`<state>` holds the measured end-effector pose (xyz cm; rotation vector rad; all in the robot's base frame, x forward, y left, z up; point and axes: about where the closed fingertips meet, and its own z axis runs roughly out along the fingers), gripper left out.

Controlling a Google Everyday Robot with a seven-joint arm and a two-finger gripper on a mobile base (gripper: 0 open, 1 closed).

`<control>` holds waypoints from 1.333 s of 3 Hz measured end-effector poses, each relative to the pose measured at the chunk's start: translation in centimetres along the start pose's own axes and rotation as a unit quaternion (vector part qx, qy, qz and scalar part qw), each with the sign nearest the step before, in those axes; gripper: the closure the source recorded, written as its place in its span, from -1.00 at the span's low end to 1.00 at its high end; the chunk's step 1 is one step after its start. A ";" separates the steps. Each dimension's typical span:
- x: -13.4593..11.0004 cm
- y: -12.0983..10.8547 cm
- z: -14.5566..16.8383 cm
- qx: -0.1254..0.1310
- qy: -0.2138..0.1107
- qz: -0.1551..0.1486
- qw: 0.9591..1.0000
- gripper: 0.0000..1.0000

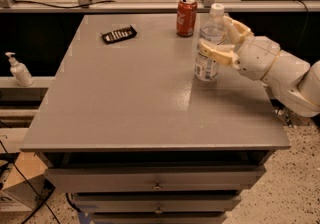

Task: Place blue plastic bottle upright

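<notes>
The blue plastic bottle [208, 43] stands upright on the grey table [130, 98], right of centre towards the back. It is clear plastic with a white cap and a white label near its base. My gripper [214, 33] reaches in from the right at the bottle's mid-height. One cream finger [216, 53] crosses in front of the bottle, the other [236, 25] lies behind and to its right. The fingers straddle the bottle with a gap wider than it, so the gripper looks open. The bottle's base rests on the table.
A red soda can [186, 16] stands just behind and left of the bottle. A black remote-like object [119, 34] lies at the back left. A white pump-dispenser bottle [18, 69] sits on a ledge left of the table. Drawers are below the front edge.
</notes>
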<state>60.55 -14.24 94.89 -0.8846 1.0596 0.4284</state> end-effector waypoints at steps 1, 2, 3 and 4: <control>0.0 0.0 -0.2 0.003 0.005 -0.001 1.000 -0.34; -0.1 0.1 0.1 0.001 0.004 -0.001 1.000 -0.80; -0.2 0.2 0.3 -0.001 0.003 -0.001 1.000 -1.00; -0.2 0.2 0.3 -0.001 0.003 -0.001 1.000 -1.00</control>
